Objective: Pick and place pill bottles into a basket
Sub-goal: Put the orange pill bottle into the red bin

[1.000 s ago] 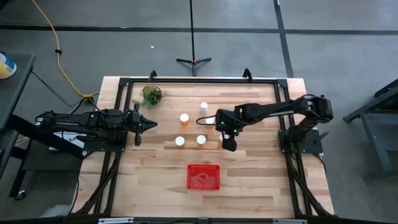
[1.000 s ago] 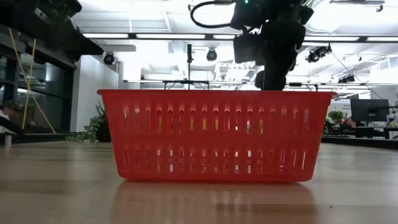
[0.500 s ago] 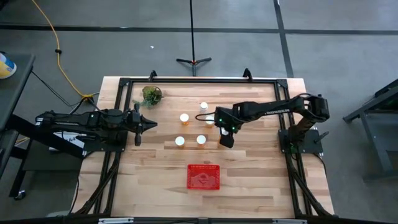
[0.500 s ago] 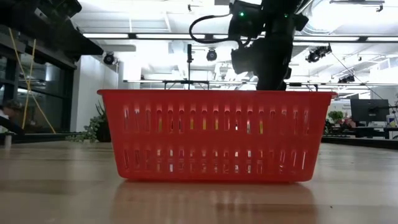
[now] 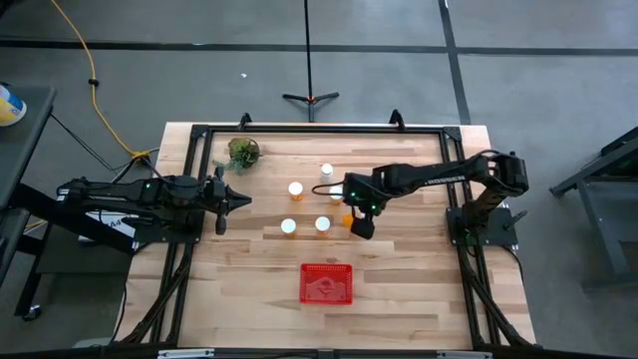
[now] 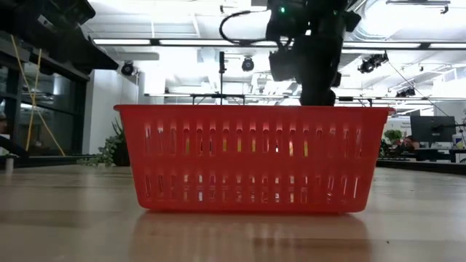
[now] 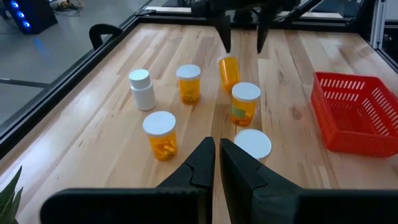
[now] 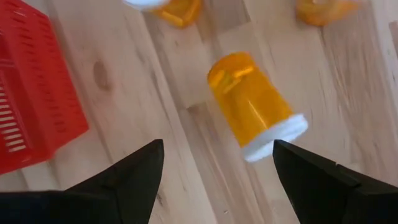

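So far: no bottle can be seen inside the basket (image 5: pixel 326 283); through its mesh in the low view only orange shapes standing behind it are made out, so the task is judged to be at its start.
Basket: placed on the counter (image 5: pixel 399 269) near the front edge, well apart from the bottles (its floor looks bare from above).
Pill bottles: six are counted in the left wrist view, all on the counter. The whitish bottle (image 7: pixel 142 89) stands beside an orange bottle (image 7: pixel 189 82); another upright orange bottle (image 7: pixel 160 133) and a fourth (image 7: pixel 244 103) stand closer to that camera; a white cap (image 7: pixel 253 143) marks a fifth.
Tipped bottle: the sixth orange bottle (image 8: pixel 256 107) appears tilted or lying, its white cap pointing away from the others.
Right end effector (image 8: pixel 217 163): held above the tipped bottle with its fingers spread wide, nothing between them; the bottle lies just ahead of the gap.
Left end effector (image 7: pixel 216 163): parked at the left side of the counter, fingers drawn almost together, gripping nothing.
Step in hand: judged to be the approach to the first pick (the tipped bottle).
Left to do: all six bottles remain to be lifted and carried to the basket.
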Tool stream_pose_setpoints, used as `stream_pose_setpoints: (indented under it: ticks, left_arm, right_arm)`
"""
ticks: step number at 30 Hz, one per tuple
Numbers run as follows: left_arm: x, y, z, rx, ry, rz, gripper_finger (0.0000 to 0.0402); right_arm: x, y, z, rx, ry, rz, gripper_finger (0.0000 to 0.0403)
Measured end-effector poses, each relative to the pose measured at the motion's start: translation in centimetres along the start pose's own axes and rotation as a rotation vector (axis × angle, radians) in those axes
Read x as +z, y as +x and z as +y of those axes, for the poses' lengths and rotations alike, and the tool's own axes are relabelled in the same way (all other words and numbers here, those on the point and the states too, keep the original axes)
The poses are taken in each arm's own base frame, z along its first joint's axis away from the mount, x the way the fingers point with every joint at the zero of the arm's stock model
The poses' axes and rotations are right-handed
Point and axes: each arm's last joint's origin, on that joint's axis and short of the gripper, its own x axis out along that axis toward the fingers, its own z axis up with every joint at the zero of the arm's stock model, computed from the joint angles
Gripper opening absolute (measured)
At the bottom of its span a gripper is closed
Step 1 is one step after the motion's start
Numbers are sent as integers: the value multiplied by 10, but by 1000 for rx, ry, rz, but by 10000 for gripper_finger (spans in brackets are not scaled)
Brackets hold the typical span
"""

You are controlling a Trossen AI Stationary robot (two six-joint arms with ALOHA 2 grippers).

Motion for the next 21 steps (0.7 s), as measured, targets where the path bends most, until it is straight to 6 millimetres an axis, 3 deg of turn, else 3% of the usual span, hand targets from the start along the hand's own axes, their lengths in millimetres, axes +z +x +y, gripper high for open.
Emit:
stream_pose_setpoints:
  ticks: [9,21]
  left_arm:
    - [0,0,0,6,0,-1,60]
    - [0,0,0,10,0,-3,60]
  right_arm:
    - [7,-13,3,-122,-29,-31,294]
    - [11,16,-9,-89,-113,83,294]
